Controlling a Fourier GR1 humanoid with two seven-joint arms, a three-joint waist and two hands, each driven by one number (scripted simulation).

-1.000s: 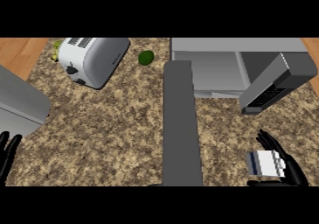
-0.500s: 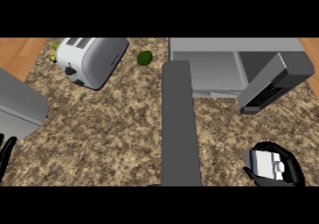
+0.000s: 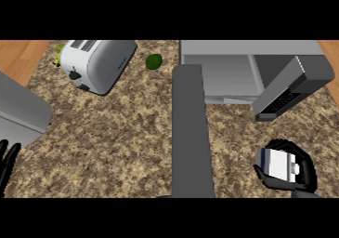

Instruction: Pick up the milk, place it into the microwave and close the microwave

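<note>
Head view: looking steeply down onto a speckled brown granite countertop [image 3: 124,139]. Standing at the far right, a grey box-shaped microwave [image 3: 233,69] with its dark door [image 3: 292,88] swinging open toward the near side. Lying at the far left, a white and silver toaster [image 3: 96,62], a small round green fruit [image 3: 154,61] just beside it. Curling around a small white milk carton [image 3: 278,162] near the lower right, well short of the microwave: the right robot hand [image 3: 302,172], grasping it. Resting at the lower left edge, fingers straight and released: the left robot hand [image 3: 3,165].

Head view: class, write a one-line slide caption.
Right hand curled round the milk, near the open microwave; left hand rests at the counter's edge.
</note>
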